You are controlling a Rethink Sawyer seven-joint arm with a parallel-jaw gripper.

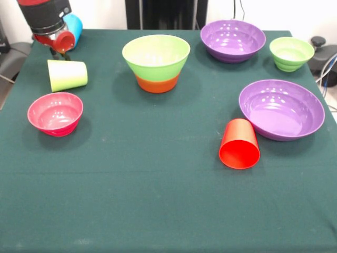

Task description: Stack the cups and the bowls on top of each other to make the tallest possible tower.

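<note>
While finger state cannot be told, the red-and-black gripper (59,46) at upper left is just above a lime tapered plastic tumbler (62,40) beside a sky-blue tumbler (73,26).

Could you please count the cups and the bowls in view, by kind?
Cups: 3: lime cup, blue cup, orange-red cup.
Bowls: 6: pink bowl, far purple bowl, near purple bowl, small green bowl, large lime bowl, orange bowl.
Total: 9.

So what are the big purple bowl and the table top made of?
The big purple bowl looks like smooth, shiny plastic: bright light spots glint inside it. The table top seems covered in dark green cloth, dull and slightly fuzzy, with no shine, though what lies underneath is hidden.
</note>
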